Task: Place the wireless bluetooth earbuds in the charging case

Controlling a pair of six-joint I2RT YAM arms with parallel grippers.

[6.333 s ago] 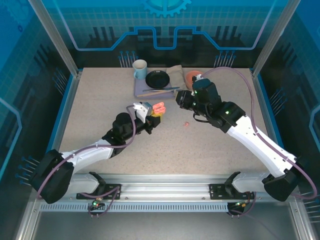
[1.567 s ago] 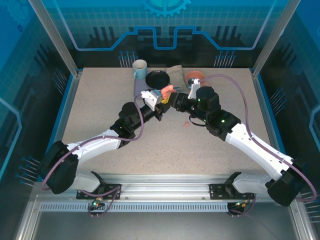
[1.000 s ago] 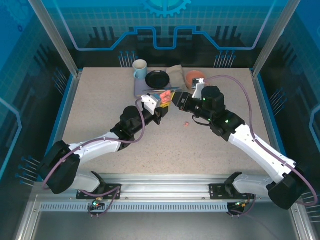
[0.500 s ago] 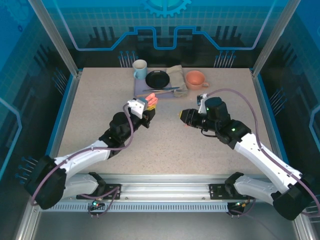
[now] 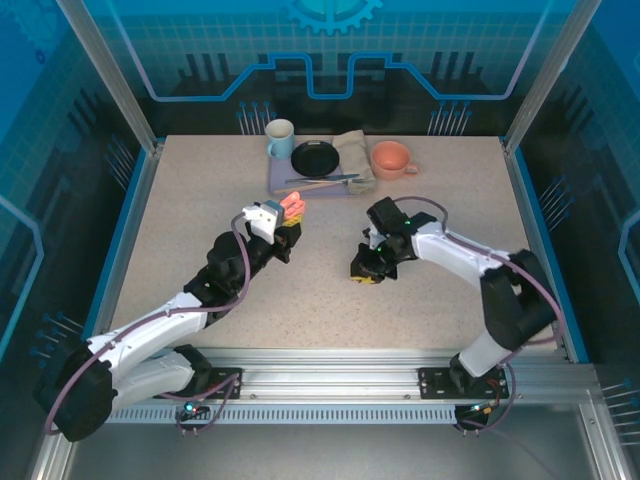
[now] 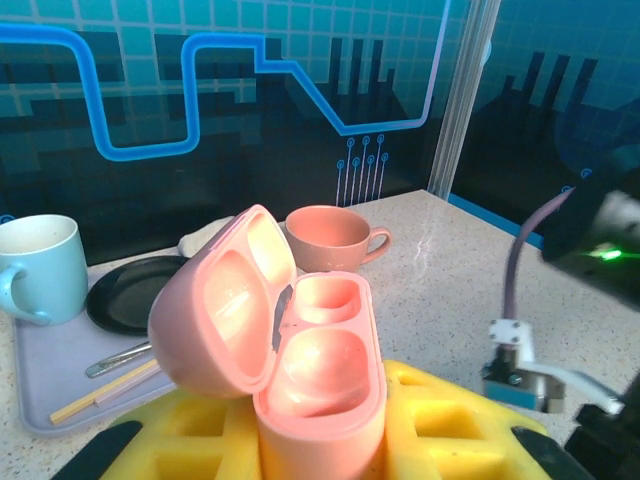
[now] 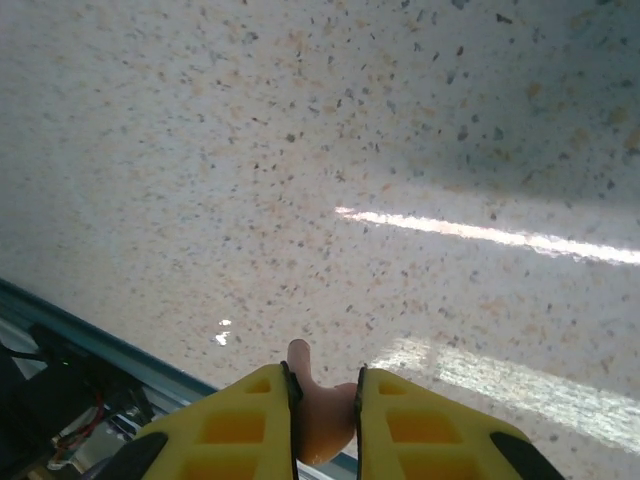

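Earbud (image 7: 322,418), salmon-pink, pinched between narrow yellow fingers (image 7: 245,425) of right gripper (image 5: 365,272), low over table (image 5: 180,200) (touching surface or not: cannot tell). Other side: left gripper (image 5: 286,222) clamps charging case (image 6: 310,350) upright, lid open, both wells empty. Step: pick looks done, carry pending. Next: lift, cross to case, align with well, seat gently.

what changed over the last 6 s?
Right arm swung from the tray down to the table; its jaws shut on the pink earbud. Left arm pulled back, jaws still clamped on the open pink case. Mug, plate, cup and tray unmoved.
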